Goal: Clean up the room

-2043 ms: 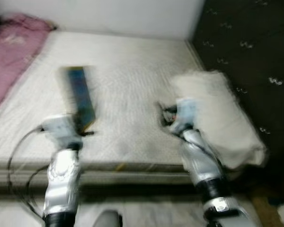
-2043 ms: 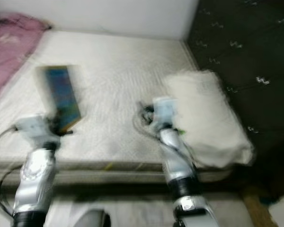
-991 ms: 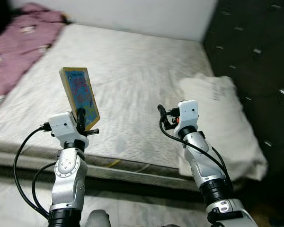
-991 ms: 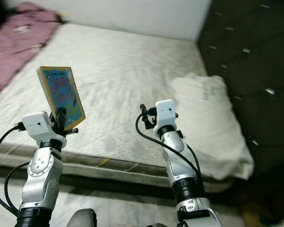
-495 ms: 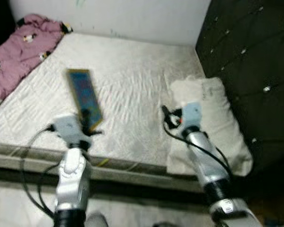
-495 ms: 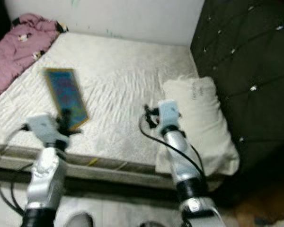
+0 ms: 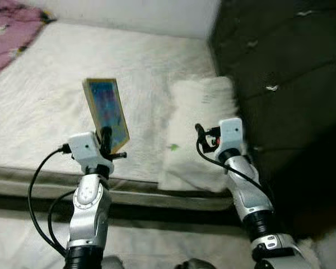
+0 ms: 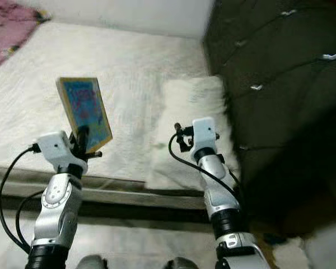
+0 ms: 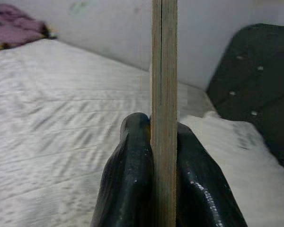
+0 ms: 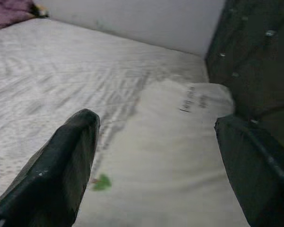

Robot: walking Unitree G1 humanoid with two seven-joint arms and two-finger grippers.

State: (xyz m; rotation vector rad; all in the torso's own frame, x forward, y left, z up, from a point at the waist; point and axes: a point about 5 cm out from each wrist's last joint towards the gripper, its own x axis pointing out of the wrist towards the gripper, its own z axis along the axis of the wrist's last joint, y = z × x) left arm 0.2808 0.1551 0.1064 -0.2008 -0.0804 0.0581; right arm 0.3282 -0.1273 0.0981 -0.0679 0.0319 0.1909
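- A bed with a bare white quilted mattress.
- Dark tufted headboard along its right side.
- White wall behind.
- Pale floor below the bed edge.

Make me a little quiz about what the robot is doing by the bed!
1. True or false: the left gripper is shut on the book.
2. What lies on the mattress ahead of the open right gripper? A) a pillow B) a shoe C) a cup
3. Fill in: the blanket at the far corner of the bed is ____ in colour.

Key
1. True. In the left wrist view both black fingers press the book's edge, and it stands upright.
2. A, the white pillow, beside the dark headboard.
3. Pink.
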